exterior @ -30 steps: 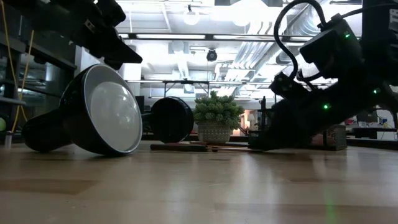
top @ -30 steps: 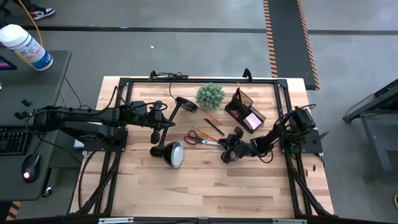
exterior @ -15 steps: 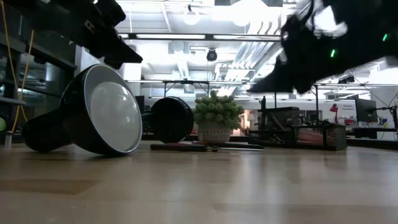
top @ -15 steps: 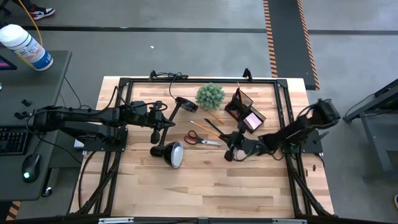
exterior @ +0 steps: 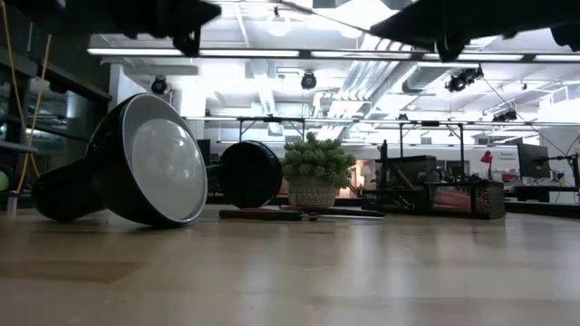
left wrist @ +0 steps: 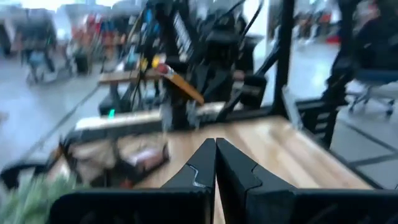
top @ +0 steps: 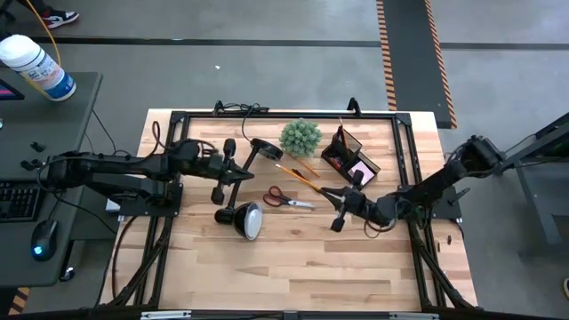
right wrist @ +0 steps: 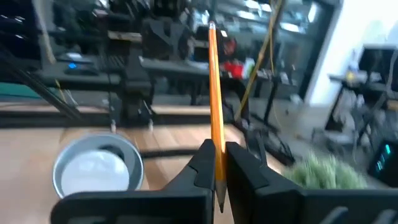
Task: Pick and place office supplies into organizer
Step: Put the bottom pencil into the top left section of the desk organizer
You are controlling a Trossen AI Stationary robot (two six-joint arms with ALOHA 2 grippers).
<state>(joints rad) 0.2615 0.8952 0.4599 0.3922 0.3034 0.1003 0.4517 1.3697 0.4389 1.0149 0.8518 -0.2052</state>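
The right gripper (top: 339, 206), raised over the table's middle, pinches an orange pencil (right wrist: 215, 99). The left gripper (left wrist: 215, 163) is closed on nothing, above the lamp (top: 246, 219). The organizer (top: 349, 157) sits just right of the plant, its compartments visible from above.

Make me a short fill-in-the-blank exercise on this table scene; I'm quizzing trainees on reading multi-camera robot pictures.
1. The right gripper is shut on an orange ____.
2. The red-handled scissors lie on the ____, not in the organizer.
3. The left gripper has its fingers ____ and holds nothing.
4. The lamp head lies between the scissors and the ____ arm.

Missing words: pencil; table; shut; left
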